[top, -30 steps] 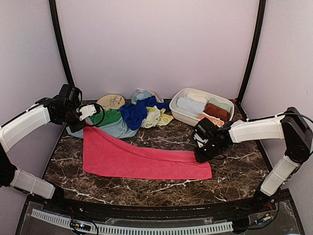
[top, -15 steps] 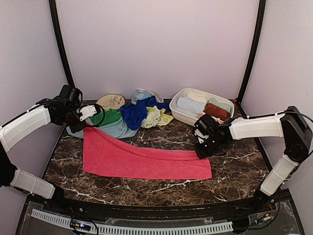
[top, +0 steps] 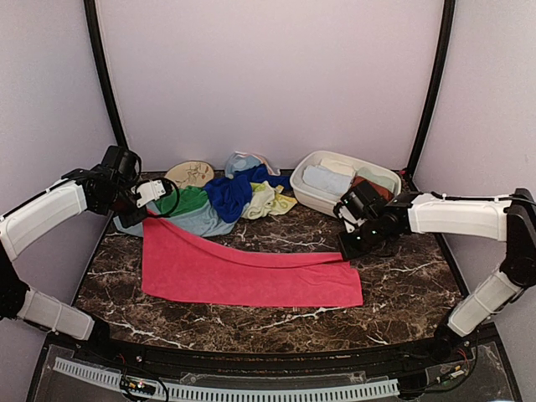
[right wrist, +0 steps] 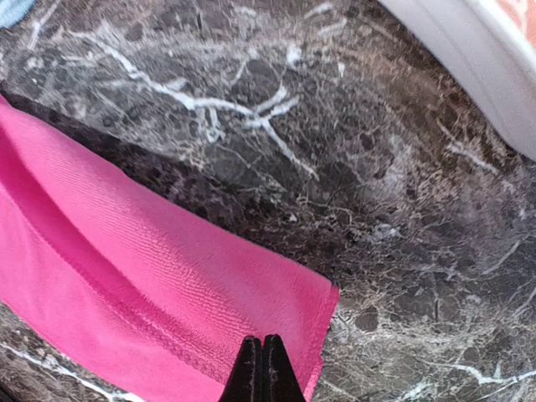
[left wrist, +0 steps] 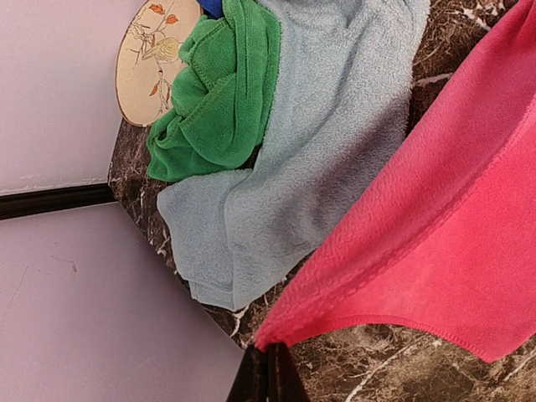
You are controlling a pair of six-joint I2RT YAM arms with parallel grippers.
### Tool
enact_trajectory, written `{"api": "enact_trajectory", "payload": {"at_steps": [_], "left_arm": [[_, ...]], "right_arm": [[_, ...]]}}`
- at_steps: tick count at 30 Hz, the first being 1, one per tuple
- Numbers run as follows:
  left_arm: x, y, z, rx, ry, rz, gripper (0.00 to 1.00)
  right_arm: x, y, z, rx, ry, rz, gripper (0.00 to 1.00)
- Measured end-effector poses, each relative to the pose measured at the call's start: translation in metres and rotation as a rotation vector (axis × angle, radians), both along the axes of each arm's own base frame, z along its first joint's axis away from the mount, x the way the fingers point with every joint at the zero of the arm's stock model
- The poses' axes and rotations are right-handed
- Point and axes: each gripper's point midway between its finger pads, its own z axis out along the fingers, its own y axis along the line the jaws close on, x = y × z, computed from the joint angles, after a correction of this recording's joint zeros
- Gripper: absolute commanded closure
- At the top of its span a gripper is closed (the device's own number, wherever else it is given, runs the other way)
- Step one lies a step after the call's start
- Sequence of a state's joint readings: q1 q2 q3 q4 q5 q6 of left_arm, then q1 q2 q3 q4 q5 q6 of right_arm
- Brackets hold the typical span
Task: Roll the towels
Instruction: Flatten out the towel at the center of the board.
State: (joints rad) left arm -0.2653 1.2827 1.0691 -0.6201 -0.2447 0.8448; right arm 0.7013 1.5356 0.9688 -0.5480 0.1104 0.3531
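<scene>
A pink-red towel [top: 243, 272] lies folded lengthwise across the marble table [top: 402, 293]. My left gripper [top: 144, 214] is shut on its far left corner, which is held a little off the table; in the left wrist view the fingers [left wrist: 268, 368] pinch that corner of the pink-red towel [left wrist: 452, 234]. My right gripper [top: 347, 249] is shut on the upper layer at the towel's right end, lifting it. In the right wrist view the gripper [right wrist: 262, 368] is shut on the pink-red towel [right wrist: 126, 276].
A pile of towels lies at the back: green [top: 186, 199], pale blue [top: 201, 219], royal blue [top: 230, 193], lime-yellow [top: 268, 201]. A tan patterned disc [top: 190, 173] sits behind it. The white basin [top: 306, 188] at back right holds several rolled towels.
My right gripper has closed and drawn back and up with the upper layer of the towel's right end. The left gripper has stayed put with its corner.
</scene>
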Motion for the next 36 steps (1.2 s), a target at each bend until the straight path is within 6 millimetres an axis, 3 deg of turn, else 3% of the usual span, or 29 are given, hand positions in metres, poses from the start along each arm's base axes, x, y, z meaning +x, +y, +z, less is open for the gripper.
{"api": "enact_trajectory", "payload": {"at_steps": [3,7,17,23,28,32,36], "left_arm": [[0.000,0.000,0.001,-0.001,-0.003,0.001,1.00],[0.001,0.001,0.001,-0.001,-0.003,0.002,1.00],[0.006,0.004,0.005,0.005,-0.030,0.013,1.00],[0.014,0.002,-0.004,0.008,-0.025,0.014,1.00],[0.021,0.005,-0.030,0.033,0.024,0.029,1.00],[0.026,0.010,-0.041,0.041,0.043,0.046,1.00],[0.028,0.013,-0.042,0.041,0.038,0.055,1.00]], "right_arm": [[0.005,0.002,0.027,0.037,-0.057,-0.004,1.00],[0.004,0.000,0.039,0.050,-0.079,-0.005,1.00],[0.003,-0.007,0.035,0.008,-0.072,-0.002,0.97],[0.011,-0.009,0.005,-0.054,-0.021,0.015,0.89],[0.027,-0.014,-0.011,-0.090,-0.008,0.012,0.78],[0.045,-0.010,0.000,-0.082,-0.059,0.023,0.54],[0.053,-0.003,0.013,-0.061,-0.096,0.055,0.47]]}}
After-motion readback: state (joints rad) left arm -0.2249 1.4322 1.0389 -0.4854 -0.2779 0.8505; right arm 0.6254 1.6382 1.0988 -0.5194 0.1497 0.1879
